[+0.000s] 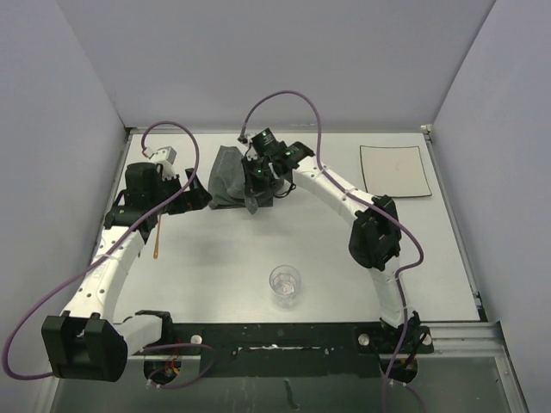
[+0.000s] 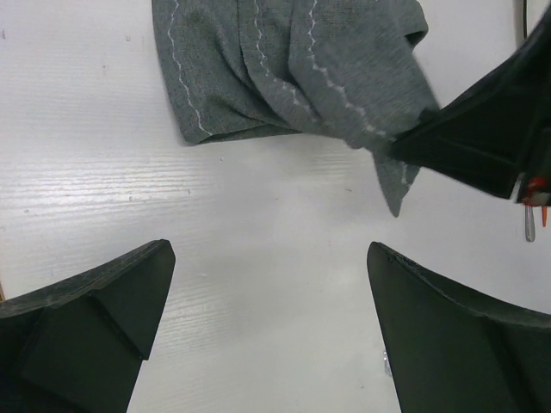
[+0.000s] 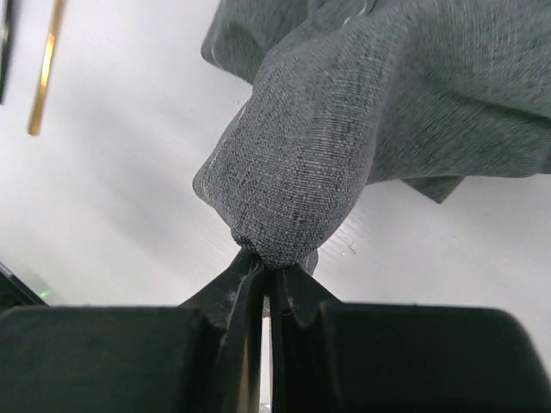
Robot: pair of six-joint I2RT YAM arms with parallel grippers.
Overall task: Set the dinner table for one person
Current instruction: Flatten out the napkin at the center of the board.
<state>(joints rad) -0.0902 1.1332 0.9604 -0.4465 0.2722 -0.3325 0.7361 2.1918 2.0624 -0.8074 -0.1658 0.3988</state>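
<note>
two sets: right fingers (image 3: 231, 291) pinch bunched placemat (image 3: 344, 129) (cut off at frame edge); left fingers (image 2: 95, 318) wide apart.

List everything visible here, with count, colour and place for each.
dinner table: one, white, under everything.
placemat: one, dark grey, bunched, far centre-left.
plate: one, white, square, far right corner.
glass: one, clear, upright, centre towards the near edge.
utensil: one, gold, thin, left side of the table; type unclear.
cables: two, purple, one looping along each arm.
arms: two, white and black, bases at the near edge.
left hand: one, black, open, over bare table near the placemat.
right hand: one, black, shut on the placemat.
</note>
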